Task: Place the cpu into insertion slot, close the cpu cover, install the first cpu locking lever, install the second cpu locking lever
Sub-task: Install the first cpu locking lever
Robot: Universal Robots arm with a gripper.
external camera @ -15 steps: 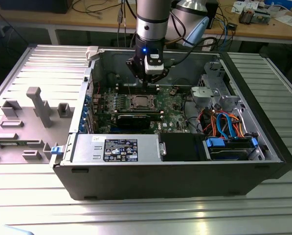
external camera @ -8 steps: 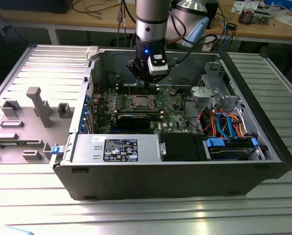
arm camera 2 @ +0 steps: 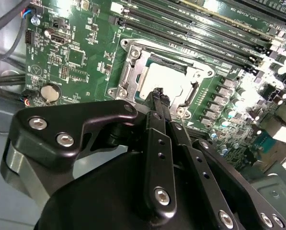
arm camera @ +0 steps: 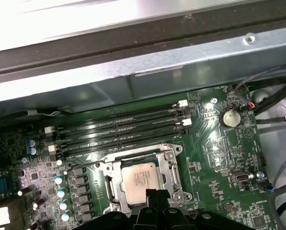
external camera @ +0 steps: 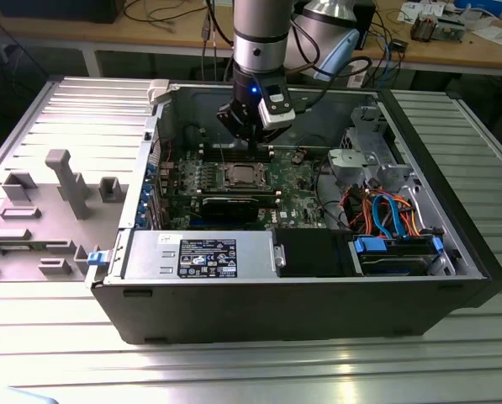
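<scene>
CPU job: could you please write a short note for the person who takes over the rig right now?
Gripper: jaws shut, holding nothing, just above the slot.
CPU: seated in the slot.
Cover: down over the CPU.
Done: CPU placed, cover closed.
Left: the two levers; whether either is locked I cannot tell.

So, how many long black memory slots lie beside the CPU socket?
4 memory slots, side by side in the first wrist view, between the insertion slot and the case wall; others may be hidden.
</scene>
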